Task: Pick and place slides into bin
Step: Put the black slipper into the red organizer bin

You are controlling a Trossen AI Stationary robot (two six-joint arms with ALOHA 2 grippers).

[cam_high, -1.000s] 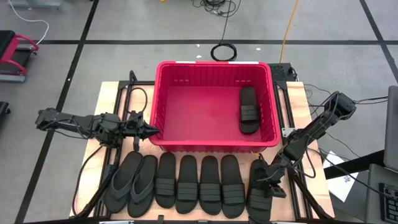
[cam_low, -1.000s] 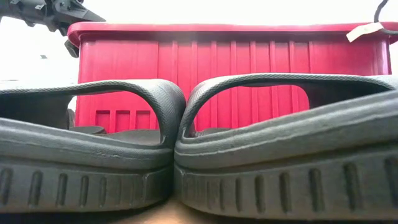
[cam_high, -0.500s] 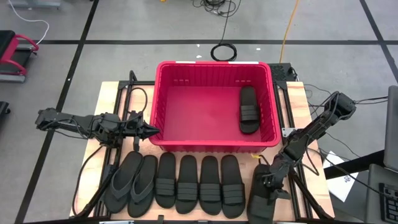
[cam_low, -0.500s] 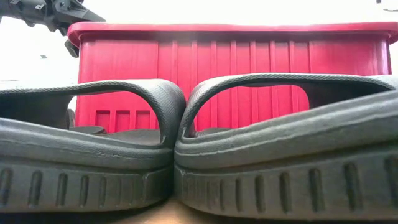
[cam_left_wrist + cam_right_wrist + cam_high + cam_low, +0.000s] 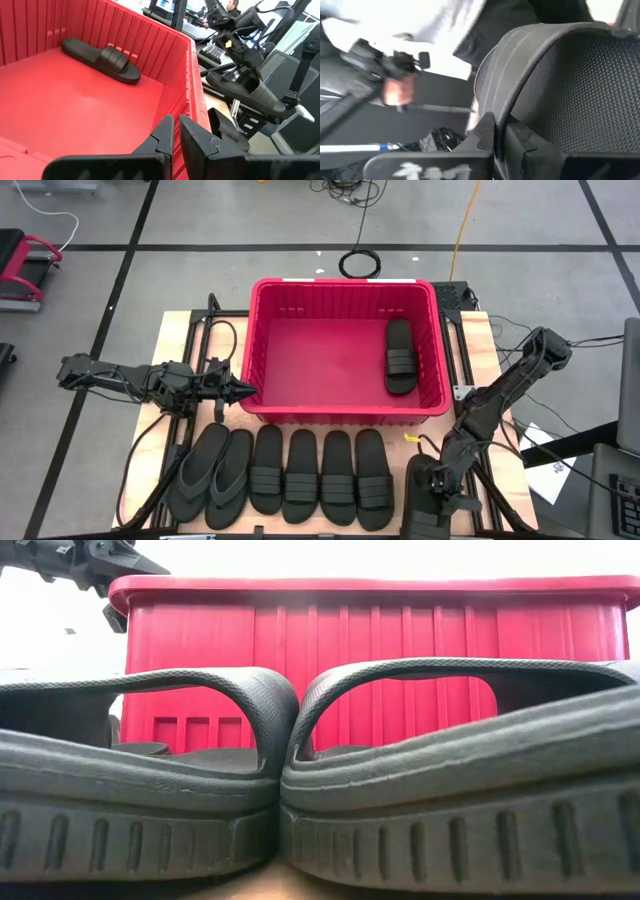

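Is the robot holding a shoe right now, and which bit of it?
Yes. The right gripper is shut on a black rubber slide sandal, pinching its ribbed band strap. The left gripper, shut beside the red plastic bin, holds nothing.

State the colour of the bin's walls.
Red. The bin shows best in the high view.

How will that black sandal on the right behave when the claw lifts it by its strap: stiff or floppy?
Probably bendy but not limp: the sandal hangs from the right gripper, shut on its strap, and keeps its shape. Its thick ribbed sole suggests soft, light rubber. The matte surface should resist slipping, though it may swing or tilt.
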